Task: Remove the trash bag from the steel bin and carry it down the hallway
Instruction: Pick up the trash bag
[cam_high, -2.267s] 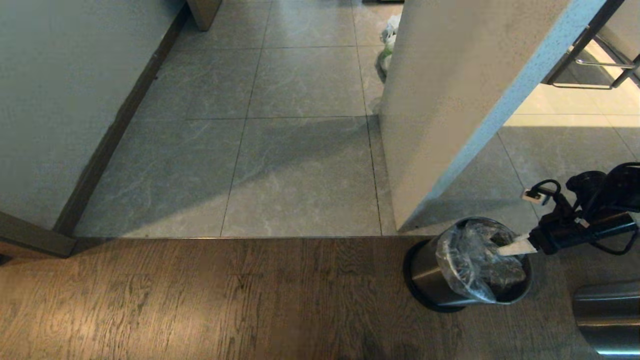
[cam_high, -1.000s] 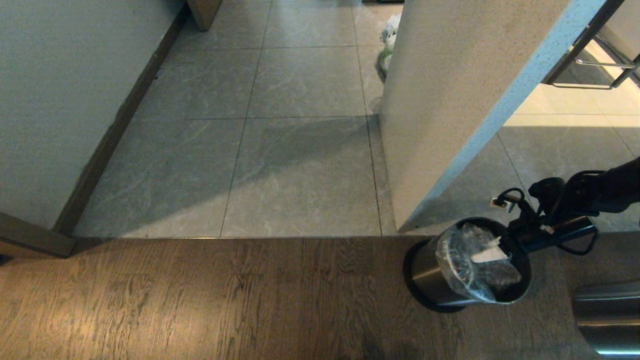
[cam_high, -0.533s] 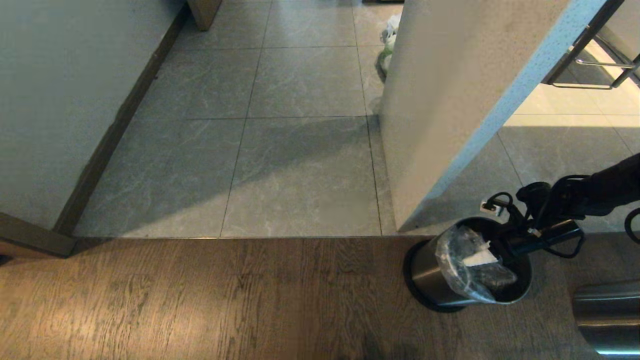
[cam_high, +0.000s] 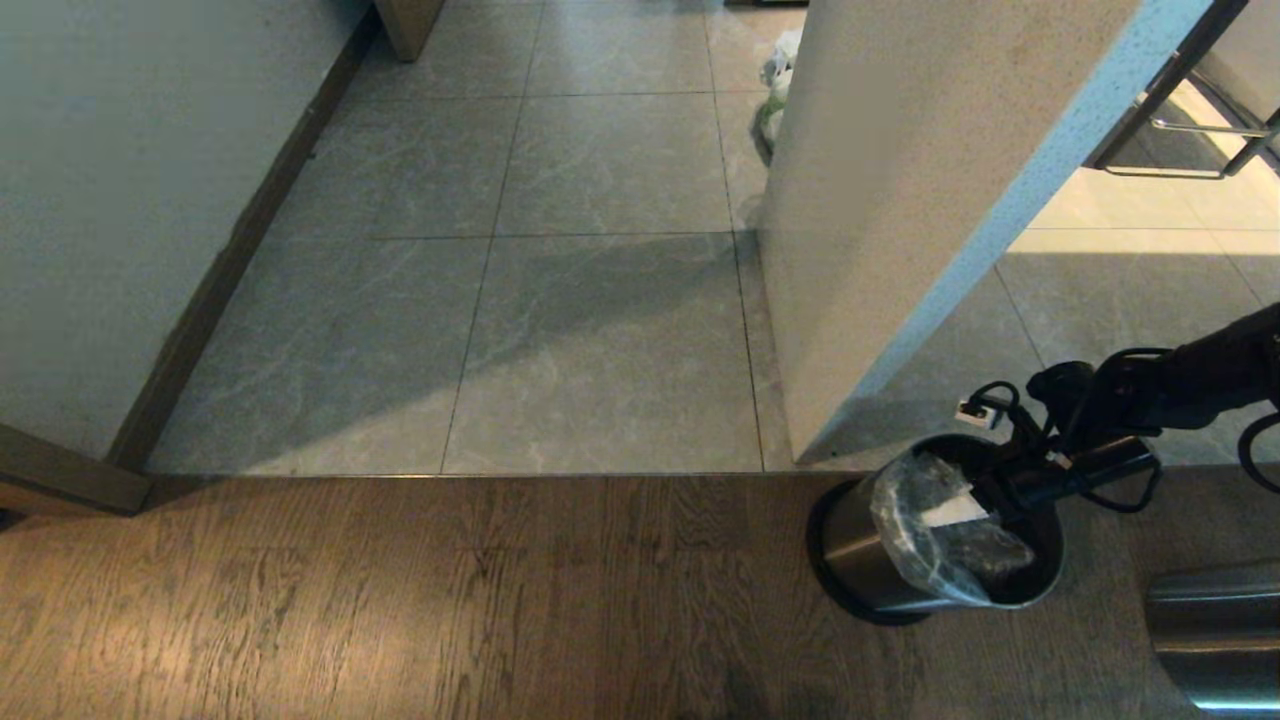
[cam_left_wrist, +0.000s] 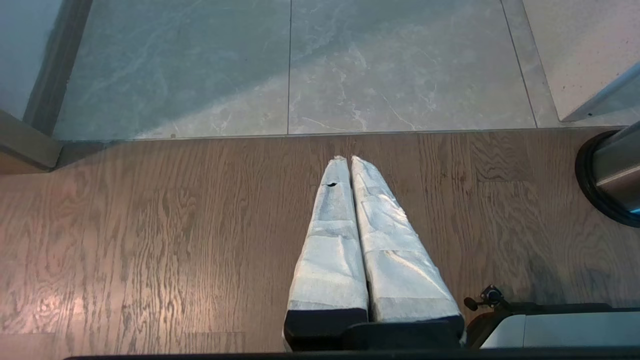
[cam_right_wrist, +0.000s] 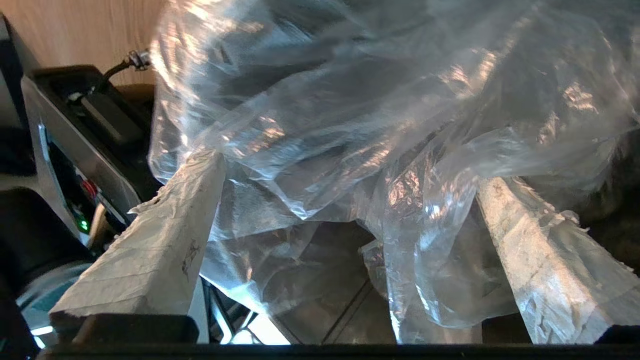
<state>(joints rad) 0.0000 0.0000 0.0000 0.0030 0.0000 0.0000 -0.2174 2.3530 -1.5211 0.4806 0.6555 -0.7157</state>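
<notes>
The steel bin stands on the wood floor at the lower right, its black base edging into the left wrist view. The clear crinkled trash bag lines it, bunched toward the bin's left side. My right gripper reaches down into the bin's mouth from the right. In the right wrist view it is open, both white-wrapped fingers spread wide, with folds of the trash bag draped between and over them. My left gripper is shut and empty over the wood floor. The grey-tiled hallway runs ahead.
A white wall corner stands just behind the bin. A larger steel cylinder sits at the lower right. A white-green bag lies far down the tiles by the wall. A wall with dark skirting bounds the left.
My right arm has lowered and pushed leftward, from above the bin's right rim down into its mouth. The bag's plastic has crumpled toward the left side. The left arm is still.
</notes>
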